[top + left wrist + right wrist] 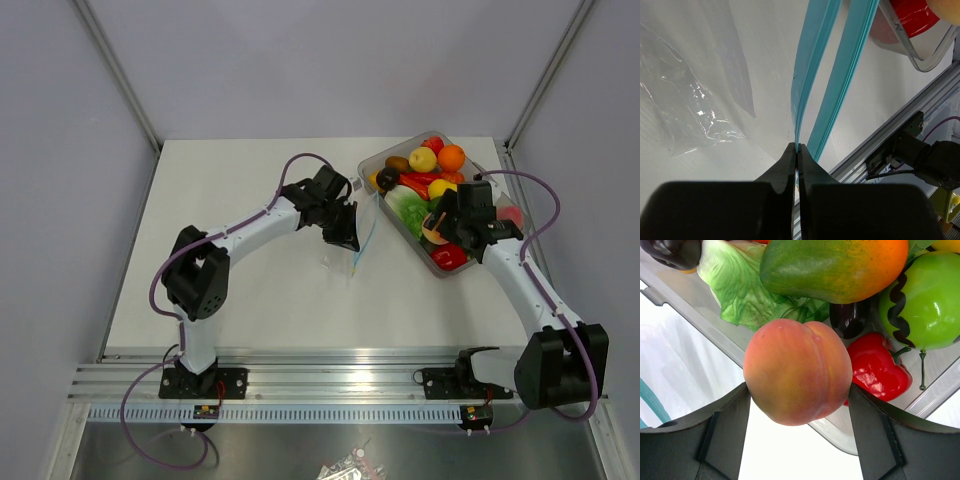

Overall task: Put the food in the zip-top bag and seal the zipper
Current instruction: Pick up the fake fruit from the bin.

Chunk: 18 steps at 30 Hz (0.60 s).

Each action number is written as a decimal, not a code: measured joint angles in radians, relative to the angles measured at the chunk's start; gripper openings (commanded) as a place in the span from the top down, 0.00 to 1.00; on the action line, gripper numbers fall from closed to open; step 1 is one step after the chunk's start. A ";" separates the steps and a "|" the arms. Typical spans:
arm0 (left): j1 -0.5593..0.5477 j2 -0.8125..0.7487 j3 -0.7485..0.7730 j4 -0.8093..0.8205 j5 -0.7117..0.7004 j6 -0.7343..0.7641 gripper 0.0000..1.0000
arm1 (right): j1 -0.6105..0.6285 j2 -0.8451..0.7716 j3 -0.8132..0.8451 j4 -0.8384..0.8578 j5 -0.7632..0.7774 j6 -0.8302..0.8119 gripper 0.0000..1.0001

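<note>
The zip-top bag (343, 257) lies clear and floppy on the white table, its film (690, 100) crinkled to the left in the left wrist view. My left gripper (346, 238) (798, 150) is shut on one side of the light blue zipper (812, 65); the other side (850, 60) hangs apart from it, so the mouth gapes. My right gripper (438, 229) (797, 390) is shut on the pink-yellow peach (797, 372) (435, 225), held over the tray. More food, including an orange (451, 157), lies in the tray.
A rigid clear tray (372, 166) (705, 315) at the back right holds lettuce (740, 285), a red pepper (877, 367), a mango (835, 265) and other toy produce. An aluminium rail (330, 385) runs along the near table edge.
</note>
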 measured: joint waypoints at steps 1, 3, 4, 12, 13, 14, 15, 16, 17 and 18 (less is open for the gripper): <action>0.000 0.000 0.000 0.000 0.000 -0.001 1.00 | 0.000 0.000 0.000 0.000 0.000 0.000 0.60; 0.000 0.002 0.000 0.000 0.000 -0.004 1.00 | 0.000 0.001 -0.002 0.000 0.000 -0.002 0.57; 0.000 0.002 0.000 0.000 -0.001 -0.006 1.00 | 0.000 0.003 -0.002 -0.002 0.000 -0.004 0.57; 0.003 0.002 0.000 0.000 -0.008 -0.009 1.00 | 0.000 0.025 -0.024 -0.010 -0.004 -0.009 0.58; 0.004 0.002 0.000 0.000 -0.008 -0.009 1.00 | 0.000 0.023 -0.026 -0.009 -0.006 -0.009 0.58; 0.005 0.003 0.000 0.000 -0.008 -0.009 1.00 | 0.000 0.016 -0.027 -0.009 -0.013 -0.010 0.58; 0.005 0.004 0.001 -0.001 -0.009 -0.009 1.00 | 0.000 0.007 -0.029 -0.008 -0.022 -0.010 0.58; 0.006 0.005 0.002 -0.001 -0.010 -0.009 1.00 | 0.000 -0.005 -0.030 -0.008 -0.031 -0.011 0.58; 0.006 0.007 0.003 0.000 -0.010 -0.009 1.00 | 0.000 -0.020 -0.030 -0.008 -0.040 -0.011 0.58; 0.006 0.009 0.003 0.000 -0.010 -0.009 1.00 | 0.000 -0.037 -0.030 -0.008 -0.050 -0.011 0.58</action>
